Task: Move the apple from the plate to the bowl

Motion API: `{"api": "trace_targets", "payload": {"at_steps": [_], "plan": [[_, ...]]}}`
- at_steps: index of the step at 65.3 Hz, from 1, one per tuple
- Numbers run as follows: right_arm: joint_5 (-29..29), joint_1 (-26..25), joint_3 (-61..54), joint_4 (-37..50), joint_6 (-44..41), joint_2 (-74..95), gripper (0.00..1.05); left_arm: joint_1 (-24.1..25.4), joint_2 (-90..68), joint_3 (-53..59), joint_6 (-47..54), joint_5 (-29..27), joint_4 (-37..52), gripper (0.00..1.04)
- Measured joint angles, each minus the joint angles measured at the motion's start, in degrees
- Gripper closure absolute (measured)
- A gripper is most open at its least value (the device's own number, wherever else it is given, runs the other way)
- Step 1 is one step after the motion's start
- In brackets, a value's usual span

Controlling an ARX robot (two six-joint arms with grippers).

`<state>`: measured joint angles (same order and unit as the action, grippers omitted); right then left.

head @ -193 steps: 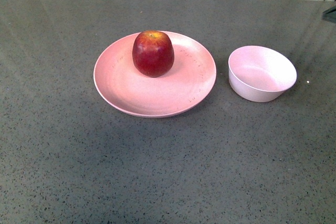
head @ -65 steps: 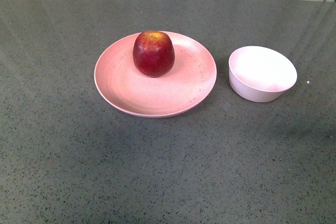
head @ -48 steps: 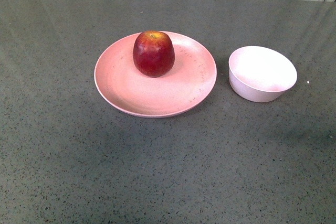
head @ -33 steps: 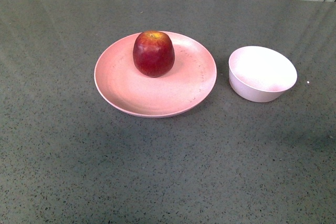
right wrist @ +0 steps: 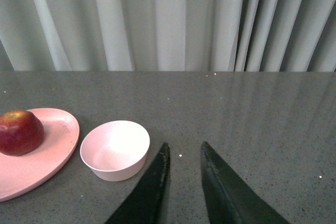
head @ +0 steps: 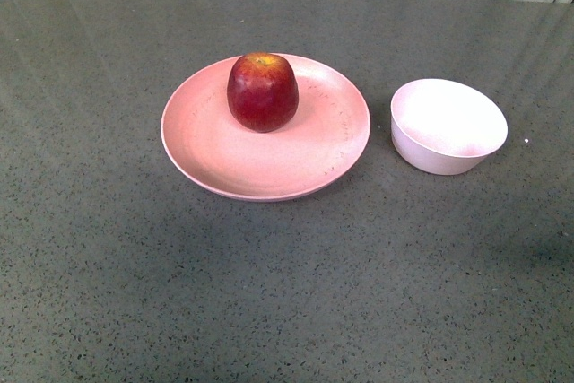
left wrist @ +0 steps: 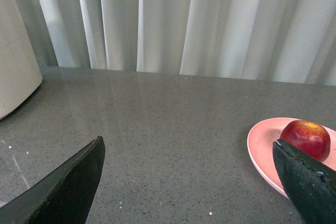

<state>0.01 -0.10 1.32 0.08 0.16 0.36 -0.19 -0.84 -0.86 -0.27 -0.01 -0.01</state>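
Arms stay out of our front view; each wrist view cuts its fingers off at the frame edge. Our left gripper (left wrist: 186, 182) is spread wide, our right gripper (right wrist: 181, 182) nearly closed, a slim gap, gripping nothing. Glossy dark-red apple (head: 262, 91) sits on the shallow pink plate (head: 224, 163); matte pale bowl (head: 447, 125) stands just beside it, on speckled grey table (head: 269, 293).

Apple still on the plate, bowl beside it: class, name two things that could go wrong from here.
1. The apple is round and glossy; it may slip from the fingers or roll across the shallow plate.
2. The bowl is clearly wider than the apple, but an off-centre release could hit its rim and tip it.
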Motion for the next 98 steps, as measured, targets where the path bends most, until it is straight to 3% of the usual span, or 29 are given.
{"api": "trace_targets", "payload": {"at_steps": [15,24,33,39,56,66,81,98], "plan": [[0.0,0.0,0.0,0.0,0.0,-0.02,0.37,0.0,0.0,0.0,0.0,0.0,0.0,0.09],[0.0,0.0,0.0,0.0,0.02,-0.02,0.07,0.0,0.0,0.0,0.0,0.0,0.0,0.09],[0.0,0.0,0.0,0.0,0.0,-0.02,0.09,0.0,-0.02,0.0,0.02,0.04,-0.02,0.09],[0.0,-0.02,0.0,0.0,0.0,-0.02,0.09,0.92,-8.0,-3.82,2.08,7.26,-7.02,0.09],[0.0,0.0,0.0,0.0,0.0,-0.04,0.09,-5.42,-50.4,-13.9,4.5,5.46,23.74,0.09],[0.0,0.0,0.0,0.0,0.0,-0.04,0.09,-10.25,-70.6,-22.71,4.5,3.02,34.32,0.09],[0.0,0.0,0.0,0.0,0.0,-0.04,0.09,-17.7,-91.36,-35.52,3.1,0.81,36.44,0.09],[0.0,0.0,0.0,0.0,0.0,-0.04,0.09,-23.58,-102.18,-45.51,2.8,-1.38,35.41,0.09]]}}
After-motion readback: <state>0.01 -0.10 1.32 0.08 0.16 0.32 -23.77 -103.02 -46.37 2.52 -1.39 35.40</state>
